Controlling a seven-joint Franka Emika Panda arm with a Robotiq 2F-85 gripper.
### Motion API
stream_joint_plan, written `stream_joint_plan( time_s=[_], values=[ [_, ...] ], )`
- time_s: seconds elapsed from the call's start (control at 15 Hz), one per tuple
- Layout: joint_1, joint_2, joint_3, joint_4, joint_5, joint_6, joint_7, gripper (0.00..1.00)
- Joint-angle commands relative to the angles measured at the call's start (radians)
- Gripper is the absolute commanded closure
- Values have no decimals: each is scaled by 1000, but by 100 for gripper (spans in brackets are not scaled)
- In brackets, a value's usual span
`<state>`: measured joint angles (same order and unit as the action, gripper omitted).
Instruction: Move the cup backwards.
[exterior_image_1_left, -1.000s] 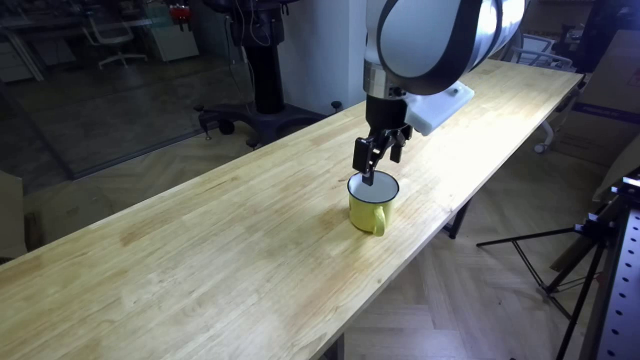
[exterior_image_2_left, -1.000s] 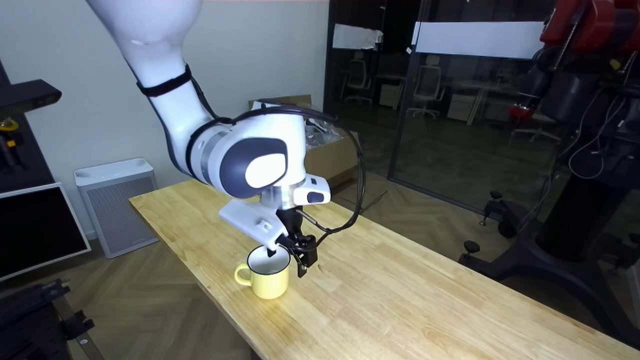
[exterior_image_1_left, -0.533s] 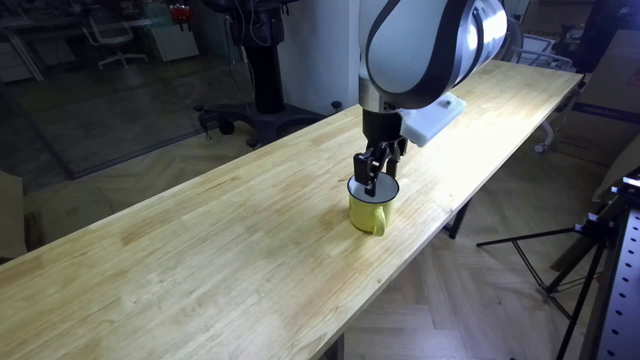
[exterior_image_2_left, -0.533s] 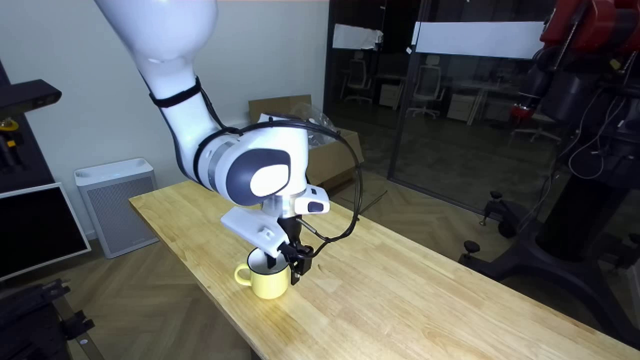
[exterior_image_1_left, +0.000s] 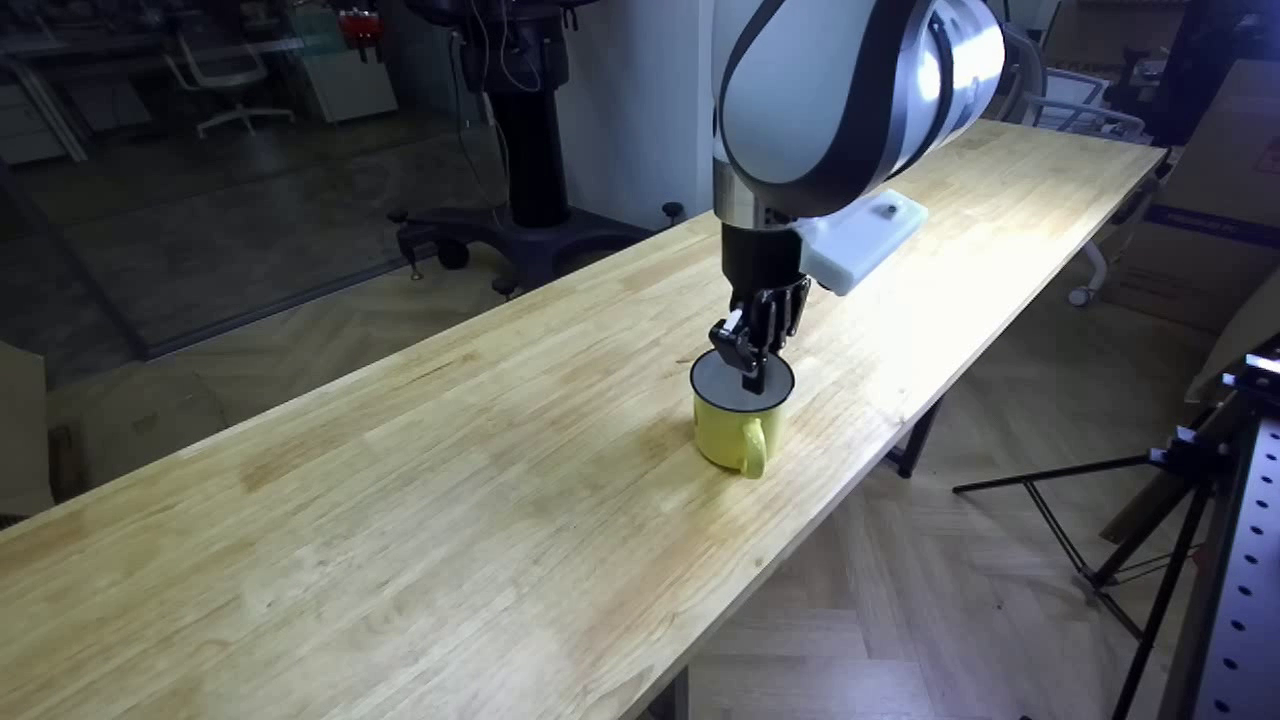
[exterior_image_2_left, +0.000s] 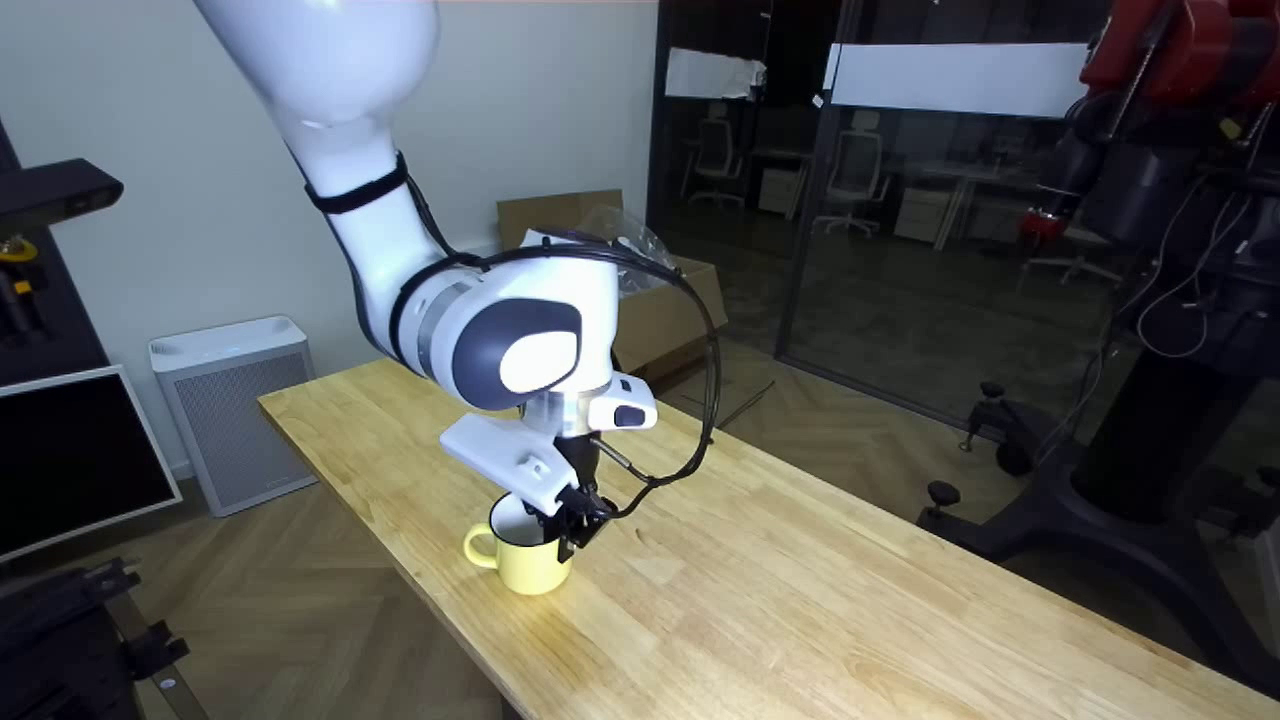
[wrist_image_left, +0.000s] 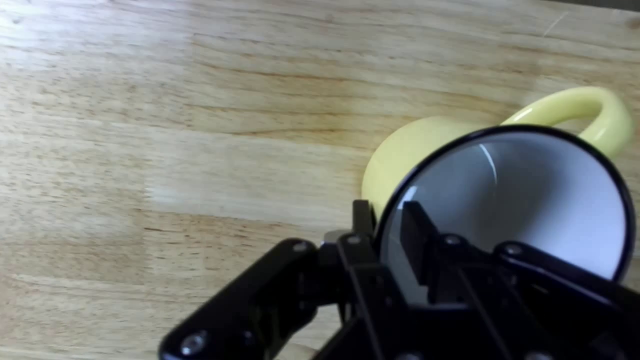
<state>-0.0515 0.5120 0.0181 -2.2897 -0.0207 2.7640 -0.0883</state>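
Note:
The cup is a small yellow-green mug with a dark rim and white inside. It stands upright on the wooden table in both exterior views (exterior_image_1_left: 715, 432) (exterior_image_2_left: 530, 572). In the wrist view the cup (wrist_image_left: 400, 152) fills the right side, its handle pointing to the upper right. My gripper (wrist_image_left: 387, 205) straddles the cup's wall, one finger inside and one outside. The outer finger (wrist_image_left: 363, 215) lies close against the wall. Between the inner finger (wrist_image_left: 415, 225) and the wall a narrow gap shows, so the jaws are partly open. In an exterior view the outer fingertip is hidden behind the cup.
The long wooden table (exterior_image_1_left: 400, 500) carries the cup near one of its long edges. Beyond that edge stands a tripod (exterior_image_1_left: 1080, 570). A black wheeled stand (exterior_image_1_left: 530, 160) is past the opposite edge. A cardboard box (exterior_image_2_left: 670, 310) sits on the floor behind the table.
My gripper has come down over the cup's rim, and its fingers have drawn much closer together. The cup has shifted slightly, a little to the left in both exterior views.

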Motion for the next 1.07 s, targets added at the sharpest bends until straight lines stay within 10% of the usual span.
stream_joint_plan(
  time_s=[0.0, 0.13, 1.0],
  values=[
    [-34, -4, 34, 16, 33, -49, -45, 100],
    [-17, 0, 14, 5, 21, -24, -32, 89],
    [-28, 27, -47, 78, 30, 12, 21, 97]
  ],
)
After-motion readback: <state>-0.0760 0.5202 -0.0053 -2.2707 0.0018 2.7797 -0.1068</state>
